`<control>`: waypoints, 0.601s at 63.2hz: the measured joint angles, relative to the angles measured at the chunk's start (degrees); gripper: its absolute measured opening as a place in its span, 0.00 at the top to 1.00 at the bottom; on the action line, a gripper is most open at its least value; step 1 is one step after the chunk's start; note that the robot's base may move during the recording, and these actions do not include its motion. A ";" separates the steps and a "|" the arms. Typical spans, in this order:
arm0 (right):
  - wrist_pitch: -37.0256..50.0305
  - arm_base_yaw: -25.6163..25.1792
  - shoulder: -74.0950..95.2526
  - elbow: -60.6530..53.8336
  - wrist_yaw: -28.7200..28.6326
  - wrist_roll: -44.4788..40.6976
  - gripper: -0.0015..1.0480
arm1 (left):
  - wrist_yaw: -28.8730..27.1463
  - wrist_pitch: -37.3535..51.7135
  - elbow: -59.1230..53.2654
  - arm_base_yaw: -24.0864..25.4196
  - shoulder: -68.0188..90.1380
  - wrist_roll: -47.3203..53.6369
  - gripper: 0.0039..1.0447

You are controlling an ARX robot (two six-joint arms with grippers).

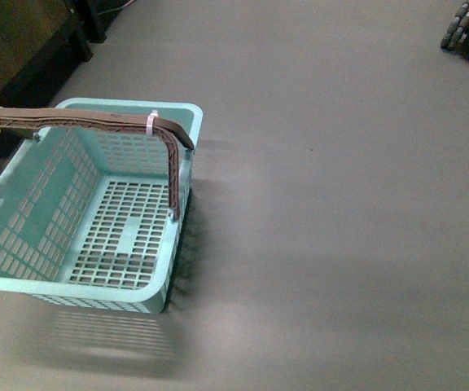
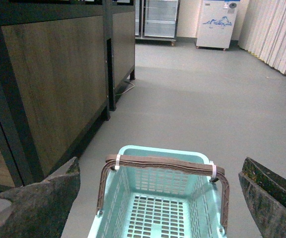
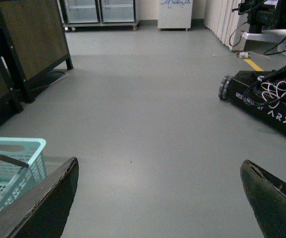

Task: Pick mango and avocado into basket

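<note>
The teal shopping basket (image 1: 80, 287) sits on the grey floor (image 1: 340, 204) with its brown handles (image 1: 80, 120) folded upright together and bound by white zip ties (image 1: 151, 122). Its slotted bottom is bare, so neither fruit is in yet. The left pincer (image 2: 160, 163) hangs spread wide, its dark fingers (image 2: 38, 203) well apart and holding nothing; the basket lies just below and ahead of it, framed between the two fingers. The right pincer (image 3: 159, 162) is likewise spread and empty above open floor, with only a corner of the basket showing off toward the left arm's side. The mango and the avocado appear in none of the three views, so where they lie cannot be told. Ahead of the left pincer and beyond the basket stands a wood-panelled cabinet (image 2: 53, 74); ahead of the right pincer, well apart, is a wheeled ARX base (image 3: 267, 104). I judge the task to be at its very start, before the first pick. The next move calls for getting a fruit into sight, then bringing an open pincer down around it.
</note>
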 joint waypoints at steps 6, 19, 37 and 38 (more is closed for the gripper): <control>0.00 0.00 0.00 0.00 0.00 0.00 0.08 | 0.00 0.00 0.00 0.00 0.00 0.02 0.08; 0.00 0.00 0.00 -0.02 0.00 0.00 0.08 | 0.00 0.00 0.00 0.00 0.00 0.00 0.08; 0.00 0.00 0.00 0.00 -0.11 0.00 0.08 | 18.69 -17.46 10.82 6.36 18.95 -27.06 0.08; 0.00 0.00 0.00 0.00 -0.13 0.00 0.08 | 19.67 -16.76 11.69 6.97 20.76 -30.71 0.08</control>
